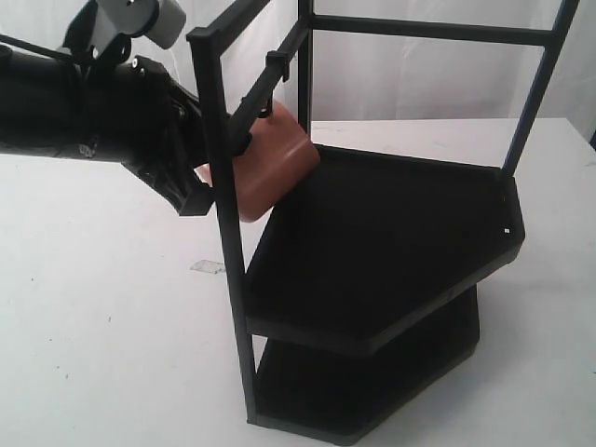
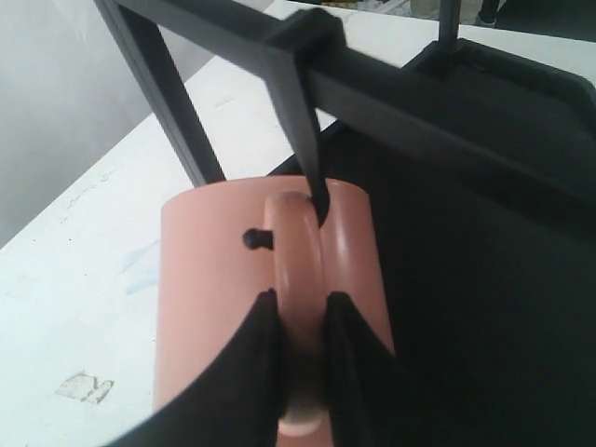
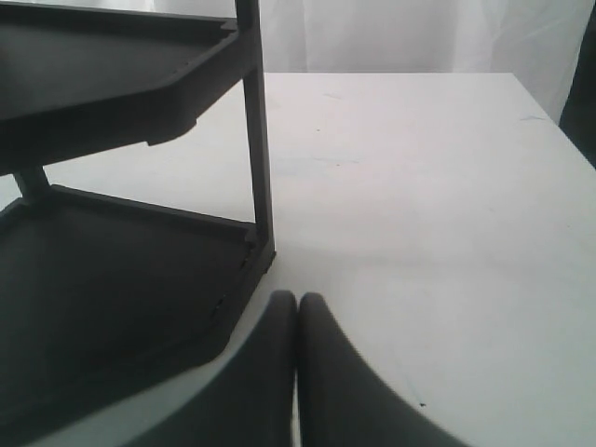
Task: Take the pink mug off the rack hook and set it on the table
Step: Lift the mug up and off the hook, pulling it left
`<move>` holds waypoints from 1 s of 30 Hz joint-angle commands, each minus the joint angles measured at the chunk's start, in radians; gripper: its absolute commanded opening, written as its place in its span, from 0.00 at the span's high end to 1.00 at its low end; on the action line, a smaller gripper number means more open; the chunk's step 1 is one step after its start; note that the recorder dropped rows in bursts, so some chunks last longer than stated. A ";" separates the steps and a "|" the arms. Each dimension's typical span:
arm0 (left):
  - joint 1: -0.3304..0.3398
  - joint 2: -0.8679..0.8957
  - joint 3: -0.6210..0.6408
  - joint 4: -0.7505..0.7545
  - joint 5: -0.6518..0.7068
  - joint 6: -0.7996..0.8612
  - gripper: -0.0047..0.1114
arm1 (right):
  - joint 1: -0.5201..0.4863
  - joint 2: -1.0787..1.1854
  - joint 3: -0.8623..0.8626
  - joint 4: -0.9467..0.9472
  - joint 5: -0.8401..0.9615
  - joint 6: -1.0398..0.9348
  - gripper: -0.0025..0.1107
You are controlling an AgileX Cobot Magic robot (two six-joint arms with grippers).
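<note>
Left gripper [image 2: 300, 368]: the two black fingers [image 2: 264, 349] are closing on either side of the loop handle [image 2: 296, 251] of the small salmon-pink ceramic mug [image 2: 209, 289]. They appear to be touching it, so I am reading this as a grip on the handle.

Mug position: it is hanging tilted from the thin black metal hook [image 2: 315, 182], which is passing through the top of the handle loop. The hook is hanging from a squarish black clip [image 2: 307, 33] on a lower side rail of the black two-shelf frame rack [image 1: 372, 242]. In the exterior view the mug [image 1: 275, 172] is sitting just behind the rack's front post, over the edge of the upper shelf. It is not yet on the wide matte white table [image 1: 102, 298].

Right gripper [image 3: 296, 372]: fingers are pressing together on nothing, low over the table near a rack foot.

Risks, as judged from here:
- The hook tip is lying inside the loop. A straight pull outward would catch it and drag or tip the rack, so the mug is probably needing a lift first.
- The grip is on a narrow, rounded, glazed handle, so the mug could be rotating or slipping between the pads once its weight leaves the hook.
- The front post and shelf edge are close, and a swinging mug or the arm itself could be knocking them.
</note>
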 commanded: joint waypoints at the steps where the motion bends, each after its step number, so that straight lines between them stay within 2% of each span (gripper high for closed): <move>1: 0.000 -0.045 0.005 -0.024 -0.019 -0.007 0.96 | 0.002 -0.006 -0.002 0.000 -0.009 0.000 0.98; 9: 0.000 -0.112 0.007 0.005 -0.019 -0.051 0.96 | 0.002 -0.006 -0.002 0.000 -0.009 0.000 0.98; 23: 0.002 -0.114 0.014 0.122 -0.030 -0.084 0.96 | 0.002 -0.006 -0.002 0.000 -0.009 0.000 0.98; 26: 0.015 -0.114 0.062 0.122 -0.119 -0.091 0.96 | 0.002 -0.006 -0.002 0.000 -0.009 0.000 0.98; 30: 0.051 -0.126 0.157 0.075 -0.363 -0.167 0.96 | 0.002 -0.006 -0.002 0.000 -0.009 0.000 0.98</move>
